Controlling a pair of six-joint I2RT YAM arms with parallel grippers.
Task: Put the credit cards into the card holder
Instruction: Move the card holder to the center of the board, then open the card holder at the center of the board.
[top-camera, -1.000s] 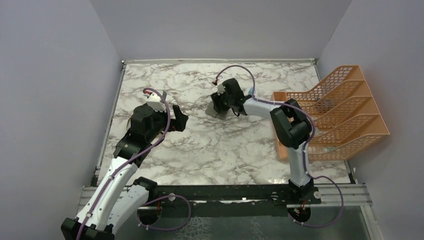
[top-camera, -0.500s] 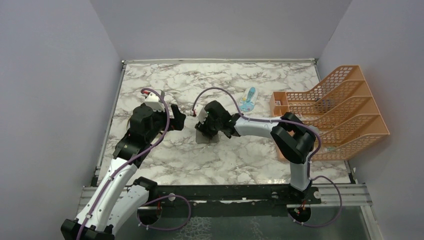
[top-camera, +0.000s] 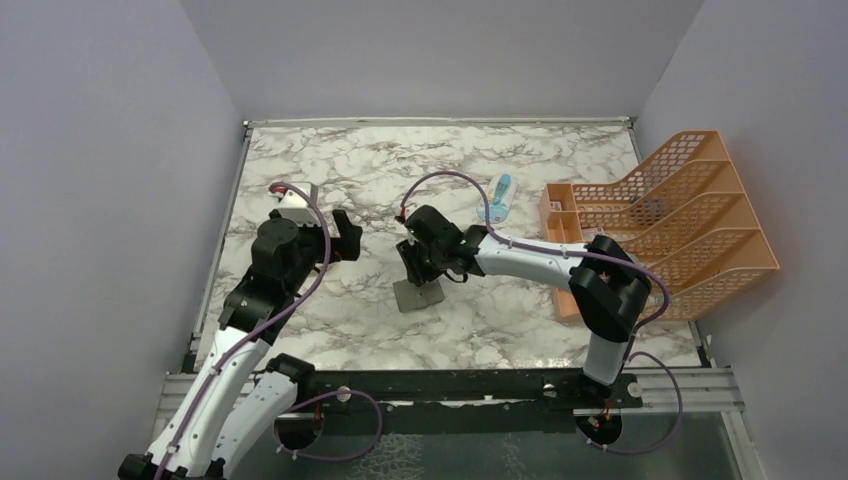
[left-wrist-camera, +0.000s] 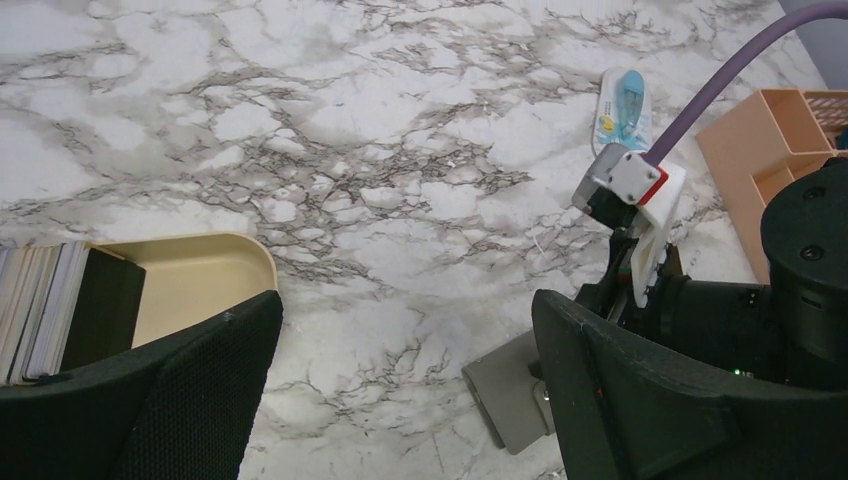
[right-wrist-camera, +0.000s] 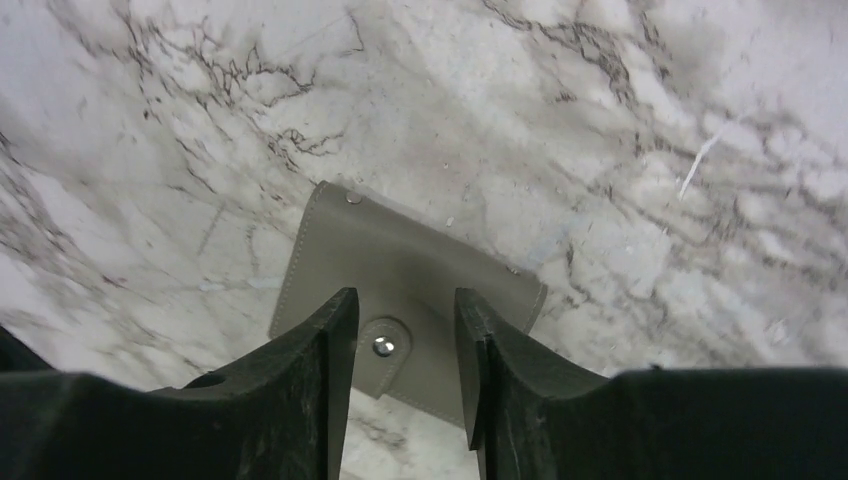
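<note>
The card holder (top-camera: 418, 296) is a flat grey wallet lying closed on the marble, its tab clasp (right-wrist-camera: 380, 348) snapped. My right gripper (right-wrist-camera: 405, 345) hovers just over it, open, with the jaws straddling the tab and a gap on either side. In the top view the right gripper (top-camera: 421, 266) is at the holder's far edge. The credit cards (left-wrist-camera: 38, 300) stand as a stack in a tan tray (left-wrist-camera: 200, 280) at the left of the left wrist view. My left gripper (left-wrist-camera: 400, 400) is wide open and empty, left of the card holder (left-wrist-camera: 508, 392).
A light blue-and-white packet (top-camera: 498, 198) lies at the back right. An orange mesh file rack (top-camera: 680, 225) takes up the right side of the table. Walls close the table at the back and both sides.
The right gripper came forward and left, bringing the card holder from mid-table to nearer the front, and its jaws narrowed. The left gripper drew back slightly to the left.
</note>
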